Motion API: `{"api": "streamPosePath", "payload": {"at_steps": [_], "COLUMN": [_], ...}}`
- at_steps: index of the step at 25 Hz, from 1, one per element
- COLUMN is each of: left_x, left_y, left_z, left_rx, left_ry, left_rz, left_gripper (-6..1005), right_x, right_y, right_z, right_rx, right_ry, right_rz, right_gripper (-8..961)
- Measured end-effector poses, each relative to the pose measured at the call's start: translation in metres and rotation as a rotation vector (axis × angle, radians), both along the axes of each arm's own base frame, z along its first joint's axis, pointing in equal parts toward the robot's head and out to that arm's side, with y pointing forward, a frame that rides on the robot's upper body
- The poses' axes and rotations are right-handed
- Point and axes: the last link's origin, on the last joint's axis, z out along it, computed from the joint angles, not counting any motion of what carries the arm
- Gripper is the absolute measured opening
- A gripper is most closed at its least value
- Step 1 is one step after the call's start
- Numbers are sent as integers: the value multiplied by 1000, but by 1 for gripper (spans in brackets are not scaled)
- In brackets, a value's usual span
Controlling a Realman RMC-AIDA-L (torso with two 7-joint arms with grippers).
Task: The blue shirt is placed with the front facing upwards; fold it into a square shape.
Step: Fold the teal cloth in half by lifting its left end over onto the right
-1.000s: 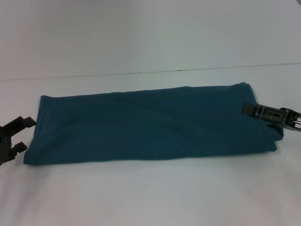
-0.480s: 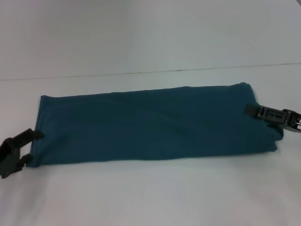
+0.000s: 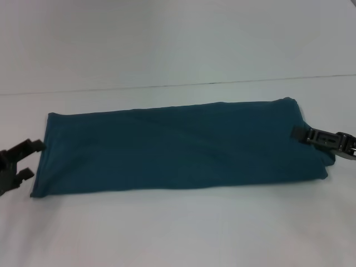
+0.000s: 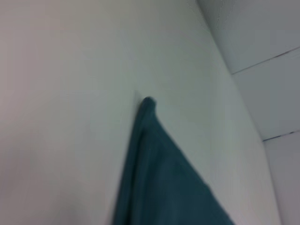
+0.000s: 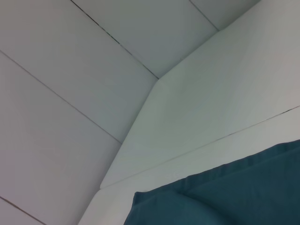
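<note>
Black and spread apart, the left claw (image 3: 28, 160) sits low at the left end of the blue shirt (image 3: 178, 147), its two fingers (image 3: 30, 146) pointing at the cloth's short edge, just beside it; whether they touch the fabric I cannot tell. At the opposite end, the right claw (image 3: 297, 133) lies over the shirt's right edge, pinching no cloth, and from this angle I cannot tell whether it is together or apart. Between the two, the shirt lies folded into a long, narrow band across the white table (image 3: 178, 228), plain teal side up, with soft diagonal creases. The left wrist view shows one folded corner of the shirt (image 4: 154, 178) on the table; the right wrist view shows another folded edge (image 5: 225, 197).
</note>
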Motion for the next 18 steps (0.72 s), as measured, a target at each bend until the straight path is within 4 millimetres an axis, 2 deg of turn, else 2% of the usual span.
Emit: {"api": "streamPosePath", "payload": {"at_steps": [4, 9, 13, 18], "left_x": [14, 22, 23, 22], "left_y": [18, 39, 46, 44], "left_z": [0, -14, -25, -33], "left_rx": [16, 16, 2, -9], "left_ry": [-7, 56, 125, 142], "left_rz": [-30, -24, -16, -7], "left_gripper": [959, 960, 960, 960], "right_x": [0, -1, -1, 1], "right_y": [0, 1, 1, 0], "right_z": [-1, -3, -3, -2], "right_rx": [-1, -6, -9, -6], "right_ry": [1, 5, 6, 7], "right_rz": [-3, -5, -5, -10], "right_gripper": [669, 669, 668, 668]}}
